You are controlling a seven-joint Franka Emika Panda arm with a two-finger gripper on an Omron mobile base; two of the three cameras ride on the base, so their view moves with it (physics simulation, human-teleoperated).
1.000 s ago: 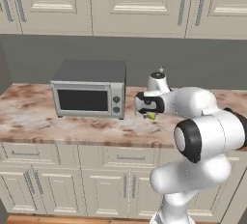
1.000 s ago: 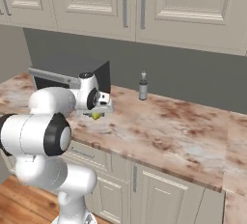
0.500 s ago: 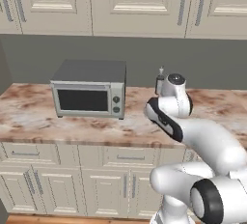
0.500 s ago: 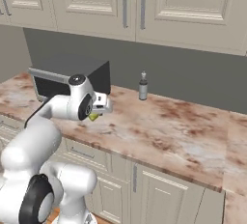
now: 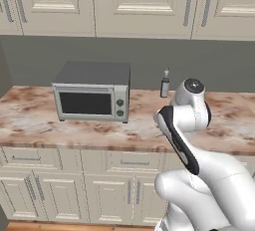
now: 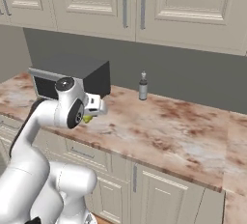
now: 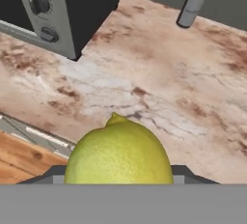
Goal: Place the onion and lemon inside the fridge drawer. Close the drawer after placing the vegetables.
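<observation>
Holding the lemon clamped between its jaws, the gripper hangs above the front part of the marble counter, just right of the microwave; in the right base view a bit of yellow-green peeks out under the white hand, and in the hand view the fruit sits at the bottom with its pointed nub up. Fingertips show on both sides of the fruit, but exact contact spots cannot be told. Lemon looks light, firm, rounded oval with waxy skin, so likely a bit slippery and prone to roll or twist out if pinched near a tip; best hold is across the fat middle, which seems to be how it sits now. Not fragile, a drop would only send it rolling along the counter. A small grey bottle stands well apart by the back wall, no obstacle. Onion and fridge drawer are not to be placed from these views, so the carry to the fridge is judged to lie ahead
</observation>
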